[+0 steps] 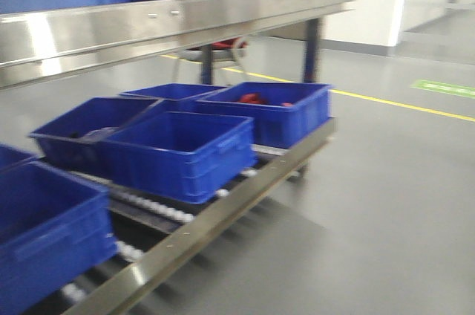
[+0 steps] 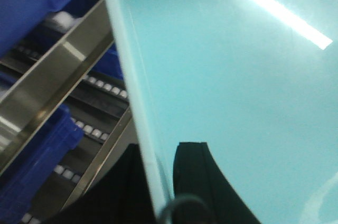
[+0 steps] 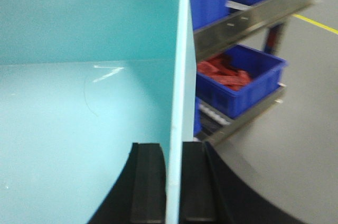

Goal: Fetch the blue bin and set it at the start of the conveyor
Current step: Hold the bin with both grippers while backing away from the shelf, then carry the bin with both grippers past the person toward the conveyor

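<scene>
Firmly, the right gripper point(image 3: 173, 152) clamps a side wall of the blue bin point(image 3: 79, 129), one finger each side; the left gripper point(image 2: 160, 155) clamps the opposite wall likewise. Beyond, dark blue bins point(image 1: 178, 155) sit on a roller rack point(image 1: 223, 215).

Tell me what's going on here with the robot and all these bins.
The robot is holding a pale turquoise bin with both arms. The left gripper pinches one wall and the right gripper pinches another, each with a finger on either side. It is beside a steel roller rack loaded with dark blue bins, one of them holding red parts.
</scene>
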